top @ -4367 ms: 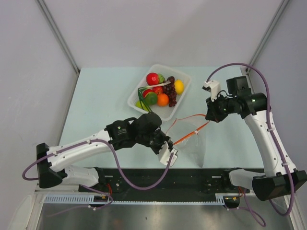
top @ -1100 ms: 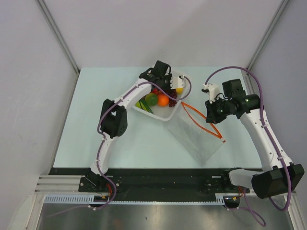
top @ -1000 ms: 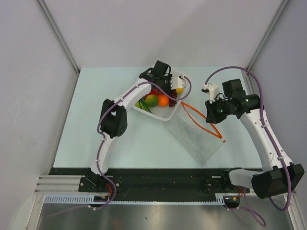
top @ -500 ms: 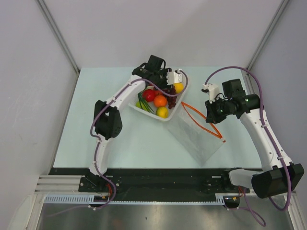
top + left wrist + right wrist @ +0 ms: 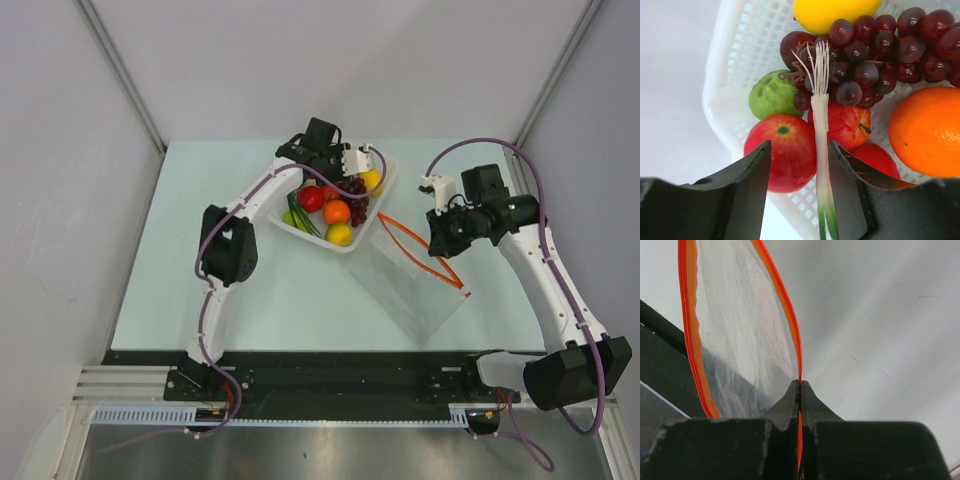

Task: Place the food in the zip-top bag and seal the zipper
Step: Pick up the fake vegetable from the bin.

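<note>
— How is the left arm posed?
— The left arm rises from its base at the near edge and bends at an elbow left of the tray. From there it stretches far and right until its wrist hangs over the tray's far end. The left gripper points down into the food, jaws parted and clasping nothing.
— What sits between them?
— A red apple and a thin white-and-green stalk. The stalk runs close along the right finger; I cannot tell whether they touch.
— And the rest of the food?
— All in the tray: a green fruit, a grape bunch, a lemon, an orange and 2 more red fruits beside the stalk.
— The right arm?
— The right arm climbs from its near-right base and bends leftward at the top, wrist turned toward the bag. The right gripper is closed tight on the zipper, pinching 1 lip of the mouth.
— Where is the zip-top bag?
— The zip-top bag hangs from the right gripper, near and right of the tray, between the tray and the right arm. Its mouth faces far-right and is spread into a narrow loop. The zipper's far-left end is just beside the tray's near-right corner.
</note>
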Controlling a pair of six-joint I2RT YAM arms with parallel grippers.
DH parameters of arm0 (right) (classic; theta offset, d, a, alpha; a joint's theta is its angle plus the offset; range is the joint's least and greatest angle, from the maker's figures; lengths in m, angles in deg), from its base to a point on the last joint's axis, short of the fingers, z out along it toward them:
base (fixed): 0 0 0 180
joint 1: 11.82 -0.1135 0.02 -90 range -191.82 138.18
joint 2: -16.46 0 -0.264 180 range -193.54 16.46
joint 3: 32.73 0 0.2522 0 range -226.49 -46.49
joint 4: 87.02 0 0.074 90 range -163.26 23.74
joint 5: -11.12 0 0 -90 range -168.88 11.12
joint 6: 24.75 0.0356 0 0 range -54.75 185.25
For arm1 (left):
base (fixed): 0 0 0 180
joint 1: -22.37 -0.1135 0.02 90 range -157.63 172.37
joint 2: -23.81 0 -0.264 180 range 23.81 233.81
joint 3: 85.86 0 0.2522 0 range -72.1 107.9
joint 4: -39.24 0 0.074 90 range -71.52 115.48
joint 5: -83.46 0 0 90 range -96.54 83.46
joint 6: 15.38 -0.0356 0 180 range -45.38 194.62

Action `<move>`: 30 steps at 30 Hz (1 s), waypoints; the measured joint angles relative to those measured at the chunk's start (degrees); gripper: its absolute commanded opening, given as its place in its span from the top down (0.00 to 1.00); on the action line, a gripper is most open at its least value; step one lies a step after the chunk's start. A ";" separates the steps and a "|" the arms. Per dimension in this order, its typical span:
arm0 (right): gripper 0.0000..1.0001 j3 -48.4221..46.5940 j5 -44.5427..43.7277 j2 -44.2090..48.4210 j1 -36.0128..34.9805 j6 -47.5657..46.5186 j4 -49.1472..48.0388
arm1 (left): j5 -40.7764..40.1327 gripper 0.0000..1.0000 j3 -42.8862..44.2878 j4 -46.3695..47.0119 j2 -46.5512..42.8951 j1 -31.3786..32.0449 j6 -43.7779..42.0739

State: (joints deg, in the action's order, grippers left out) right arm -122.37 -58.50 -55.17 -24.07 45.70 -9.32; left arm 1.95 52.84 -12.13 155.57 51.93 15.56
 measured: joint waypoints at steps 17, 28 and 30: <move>1.00 0.00 -0.02 -0.39 0.09 0.00 0.02 | -2.97 0.70 0.00 4.55 5.40 0.74 -1.44; 1.00 -1.22 1.36 -0.39 0.07 0.00 0.04 | -2.38 1.00 -2.05 -0.15 -0.52 0.74 0.39; 1.00 -2.01 2.73 -0.39 -0.17 0.04 0.02 | -2.10 1.00 -2.95 -1.20 -4.57 0.74 1.36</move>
State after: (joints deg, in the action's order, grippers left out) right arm -124.38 -55.77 -55.57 -24.25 45.74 -9.30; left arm -0.15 49.89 -13.33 151.00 52.67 16.91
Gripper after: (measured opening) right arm 0.009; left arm 0.092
